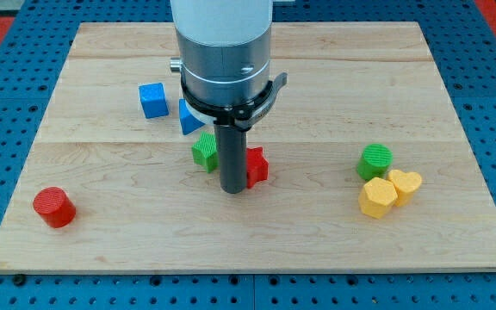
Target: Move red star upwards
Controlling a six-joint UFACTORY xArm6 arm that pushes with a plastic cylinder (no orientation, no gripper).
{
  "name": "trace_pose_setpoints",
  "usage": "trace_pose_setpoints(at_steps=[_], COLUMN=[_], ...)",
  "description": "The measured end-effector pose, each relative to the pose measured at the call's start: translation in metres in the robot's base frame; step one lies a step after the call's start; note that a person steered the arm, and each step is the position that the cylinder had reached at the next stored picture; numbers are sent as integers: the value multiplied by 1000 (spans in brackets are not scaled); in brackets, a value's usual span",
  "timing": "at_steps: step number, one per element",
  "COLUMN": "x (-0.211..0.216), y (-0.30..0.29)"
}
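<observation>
My tip [233,191] is resting on the wooden board [102,232] near its centre; there is no gripper, only a straight rod, so nothing is being clasped. The red star [257,166] is sitting at 2 o'clock from the tip, touching the rod's side. A green block [203,151] is lying at 10 o'clock, just beside the rod. Farther toward 11 o'clock, 2 blue blocks are sitting: a blue cube [152,100] and a blue block [188,117] partly hidden by the arm.
</observation>
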State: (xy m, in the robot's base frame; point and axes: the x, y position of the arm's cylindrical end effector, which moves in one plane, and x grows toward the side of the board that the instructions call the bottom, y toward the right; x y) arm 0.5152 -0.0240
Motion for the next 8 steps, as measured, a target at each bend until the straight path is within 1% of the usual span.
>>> trace_pose_setpoints(at_steps=[2, 3, 6, 7, 8], x=[-6, -30, -208, -237, -157], y=[19, 44, 121, 145, 99])
